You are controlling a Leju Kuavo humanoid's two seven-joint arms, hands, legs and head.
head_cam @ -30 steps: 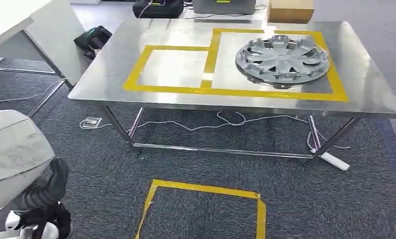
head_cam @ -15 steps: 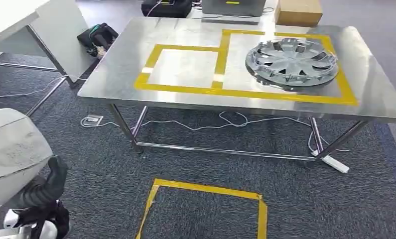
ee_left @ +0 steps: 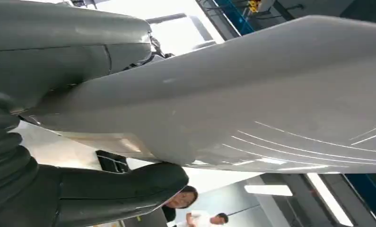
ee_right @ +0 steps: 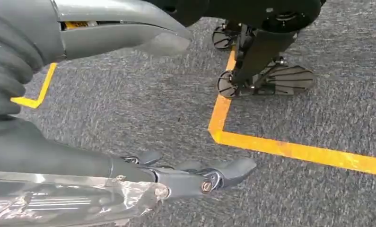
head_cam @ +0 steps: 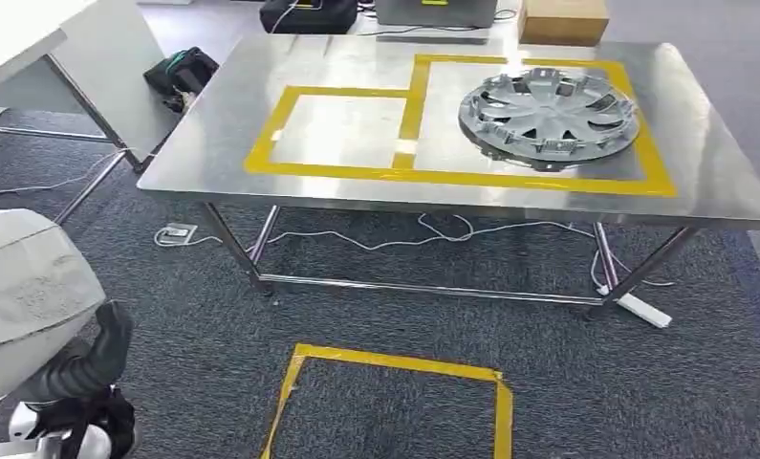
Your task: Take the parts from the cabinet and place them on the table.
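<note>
While one silver hubcap (head_cam: 548, 119) lies flat inside the larger of two yellow-taped squares, near the steel table's (head_cam: 213, 124) far right corner, the smaller square is bare. The left hand (head_cam: 89, 368) grasps a grey panel (head_cam: 22, 287), flat side up. The right hand (ee_right: 176, 175) hangs low with fingers apart, holding nothing.

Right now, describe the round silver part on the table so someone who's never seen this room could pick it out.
Find the steel table ahead, marked with two yellow tape boxes. The wheel cover lies in the larger box, on the right. It is the one round, spoked silver disc on the table; the smaller box beside it is bare, and the cardboard box sits beyond the table's far edge.
</note>
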